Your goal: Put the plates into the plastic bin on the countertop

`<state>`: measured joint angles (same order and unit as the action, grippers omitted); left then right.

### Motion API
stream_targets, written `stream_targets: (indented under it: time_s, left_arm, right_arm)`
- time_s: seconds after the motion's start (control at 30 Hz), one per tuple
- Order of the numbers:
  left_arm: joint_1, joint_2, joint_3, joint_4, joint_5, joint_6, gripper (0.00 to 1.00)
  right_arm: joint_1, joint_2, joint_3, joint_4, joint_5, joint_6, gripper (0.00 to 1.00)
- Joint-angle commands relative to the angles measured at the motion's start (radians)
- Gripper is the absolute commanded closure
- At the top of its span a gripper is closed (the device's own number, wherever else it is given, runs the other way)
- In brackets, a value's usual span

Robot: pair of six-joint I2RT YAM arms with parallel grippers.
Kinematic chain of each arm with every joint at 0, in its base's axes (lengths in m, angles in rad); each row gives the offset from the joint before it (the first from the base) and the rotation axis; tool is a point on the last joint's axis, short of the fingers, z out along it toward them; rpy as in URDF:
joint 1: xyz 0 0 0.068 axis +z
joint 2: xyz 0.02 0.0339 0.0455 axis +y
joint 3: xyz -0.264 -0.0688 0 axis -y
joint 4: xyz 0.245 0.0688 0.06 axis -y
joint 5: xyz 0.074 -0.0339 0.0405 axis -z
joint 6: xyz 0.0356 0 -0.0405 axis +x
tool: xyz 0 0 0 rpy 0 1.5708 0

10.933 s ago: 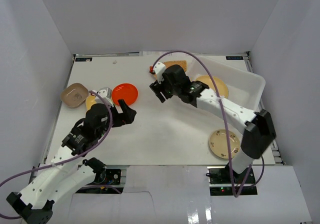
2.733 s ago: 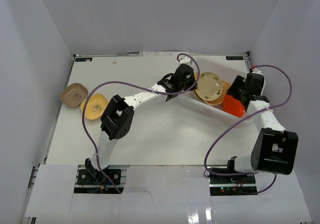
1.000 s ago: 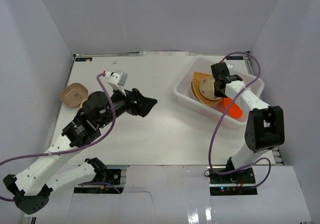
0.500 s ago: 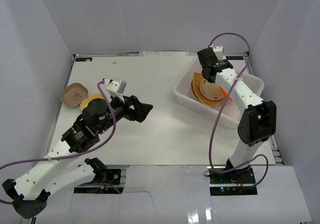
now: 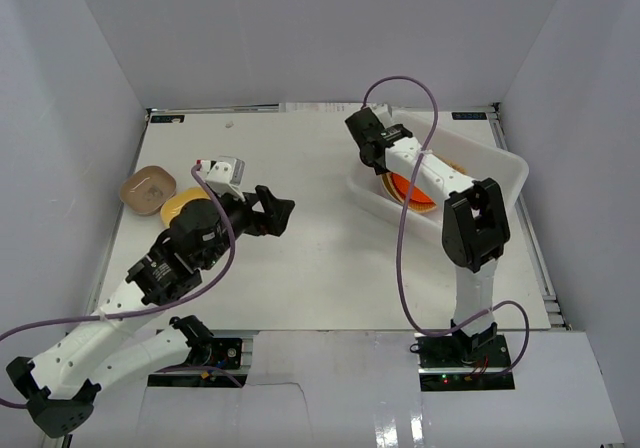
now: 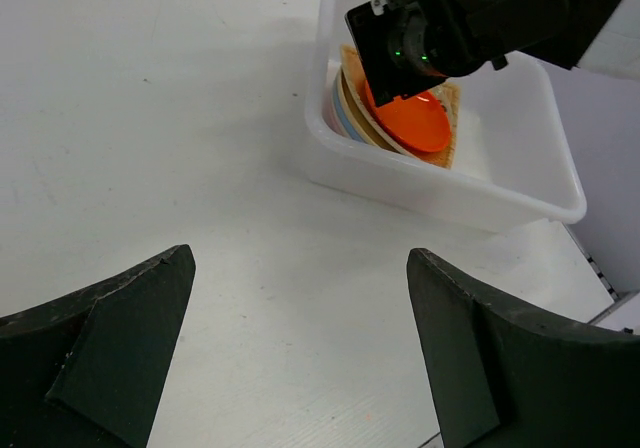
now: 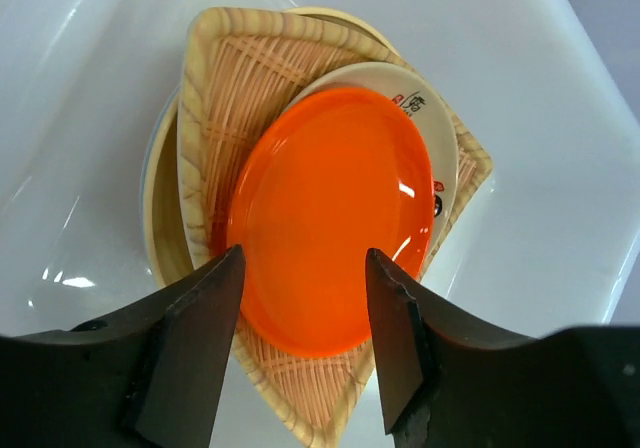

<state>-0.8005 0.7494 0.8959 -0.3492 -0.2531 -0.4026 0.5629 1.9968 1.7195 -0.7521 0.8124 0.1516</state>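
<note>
The plastic bin point(image 5: 497, 168) stands on the right part of the countertop point(image 5: 330, 258). In it lies a stack of plates; the red-orange plate point(image 7: 335, 218) is on top, over a cream plate point(image 7: 425, 118) and a fan-shaped woven plate point(image 7: 225, 78). The right gripper point(image 7: 302, 260) hangs above this stack with its fingers apart, holding nothing. The left gripper point(image 6: 300, 258) is wide open and also holds nothing. A brown plate point(image 5: 148, 190) and a yellow plate point(image 5: 185, 205) lie at the left edge of the top view.
</note>
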Motion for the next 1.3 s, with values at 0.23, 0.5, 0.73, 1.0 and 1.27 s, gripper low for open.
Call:
stream_targets:
  time_s: [0.23,0.5,0.73,1.0,1.27]
  left_arm:
    - [0.053,0.094,0.04,-0.04,-0.13,-0.074,0.02]
    - [0.055,0.019,0.172,-0.197,-0.369,-0.097,0.02]
    - [0.055,-0.05,0.106,-0.321,-0.641,-0.174,0.02]
    - [0.057,-0.133,0.034,-0.359,-0.634,-0.193,0.02]
    - [0.057,-0.119,0.018,-0.356,-0.606,-0.203,0.02]
  right_arm:
    - [0.003,-0.355,-0.183,0.284,-0.368,0.057,0.39]
    - [0.236,-0.29,-0.299,0.81,-0.795,0.331,0.36]
    - [0.373,0.077,-0.048,0.956,-0.803,0.525,0.31]
    - [0.394,0.575,0.486,0.85,-0.91,0.647,0.23]
    - [0.416,0.674,0.505,0.881,-0.898,0.7,0.36]
